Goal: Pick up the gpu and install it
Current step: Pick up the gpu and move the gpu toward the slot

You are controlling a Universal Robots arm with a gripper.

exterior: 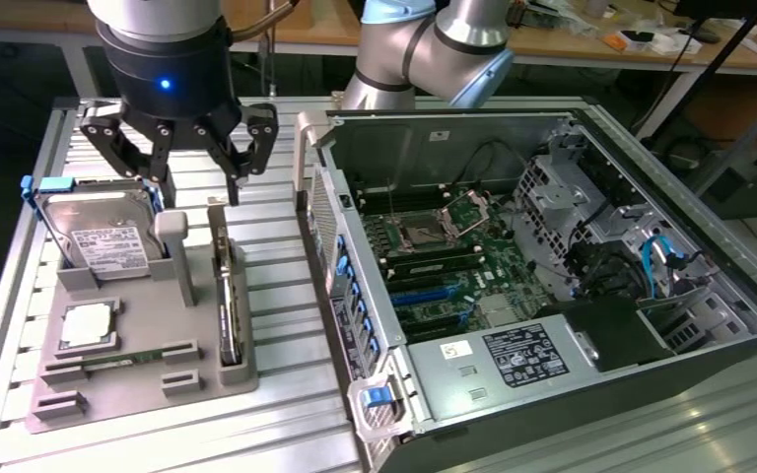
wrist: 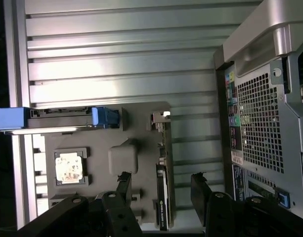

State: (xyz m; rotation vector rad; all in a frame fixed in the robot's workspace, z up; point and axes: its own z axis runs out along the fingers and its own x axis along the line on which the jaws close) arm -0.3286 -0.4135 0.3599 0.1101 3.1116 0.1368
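Edge-on in the grey holder [exterior: 135, 389], gpu [exterior: 226, 286] with both broad faces unseen from the exterior view; edge-on again in the wrist view [wrist: 162, 202]. One end of the holder partly covered there by the gripper [wrist: 162, 190]. Hard drive [wrist: 57, 118] on the holder whole, blue frame within view. Print on the hard drive's label [exterior: 113, 241] too small to read. Computer case [exterior: 536, 276] beside the holder cropped in both views. Arm [exterior: 432, 49] above the holder cut off.

Clear drop from above onto the gpu [exterior: 228, 286] — tight at its flanks

The end effector [exterior: 197, 185] hangs spread wide over the card's upper edge; a gray post [exterior: 176, 251] stands just beside it on the exterior view's left; the computer case [exterior: 336, 266] walls the right — a bare strip of surface [exterior: 287, 325] lies between.
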